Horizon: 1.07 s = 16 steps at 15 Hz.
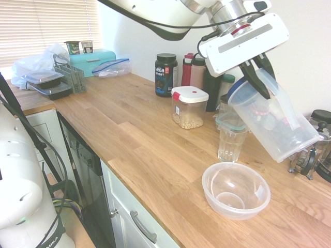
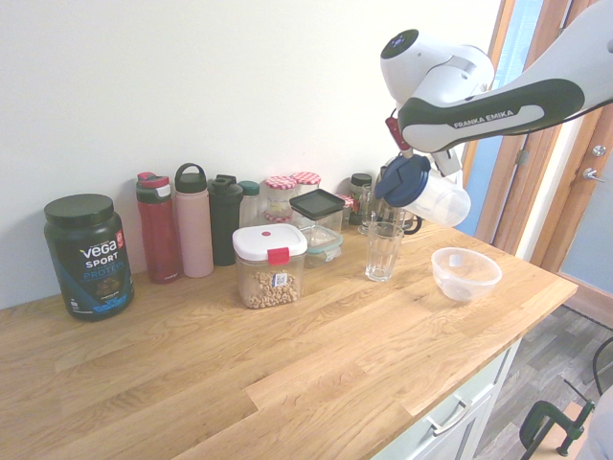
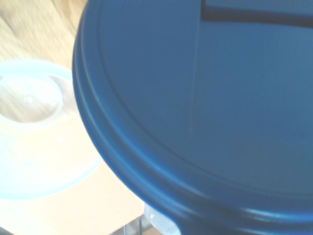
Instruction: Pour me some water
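The gripper [image 1: 261, 77] is clenched on the top of a clear plastic pitcher [image 1: 276, 121] with a blue lid [image 2: 401, 180], holding it tilted in the air above the empty drinking glass [image 1: 231, 140]. To pour well, the lid's spout edge should sit right over the glass rim before tipping slowly further. The ribbed glass is narrow and stands on the wooden counter [image 1: 150, 150], just beside a wide, translucent plastic bowl [image 1: 236, 190].
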Available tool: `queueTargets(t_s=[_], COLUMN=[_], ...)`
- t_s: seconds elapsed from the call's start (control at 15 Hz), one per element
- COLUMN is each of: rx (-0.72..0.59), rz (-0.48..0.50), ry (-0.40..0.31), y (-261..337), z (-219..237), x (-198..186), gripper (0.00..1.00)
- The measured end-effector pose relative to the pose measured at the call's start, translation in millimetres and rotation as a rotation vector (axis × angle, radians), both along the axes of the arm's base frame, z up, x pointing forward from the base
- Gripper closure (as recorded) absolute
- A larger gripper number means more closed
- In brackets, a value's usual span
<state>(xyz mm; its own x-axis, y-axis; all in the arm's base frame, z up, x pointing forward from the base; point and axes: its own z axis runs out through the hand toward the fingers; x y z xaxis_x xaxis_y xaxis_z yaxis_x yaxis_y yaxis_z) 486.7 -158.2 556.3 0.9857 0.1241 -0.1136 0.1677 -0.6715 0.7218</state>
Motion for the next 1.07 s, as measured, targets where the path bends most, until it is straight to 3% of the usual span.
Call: queueTargets(t_s=[1.07], rx=[-0.110], rz=[0.009], ry=[0.046], y=[1.4], z=[-35.0], x=[-7.6], gripper=[1.00])
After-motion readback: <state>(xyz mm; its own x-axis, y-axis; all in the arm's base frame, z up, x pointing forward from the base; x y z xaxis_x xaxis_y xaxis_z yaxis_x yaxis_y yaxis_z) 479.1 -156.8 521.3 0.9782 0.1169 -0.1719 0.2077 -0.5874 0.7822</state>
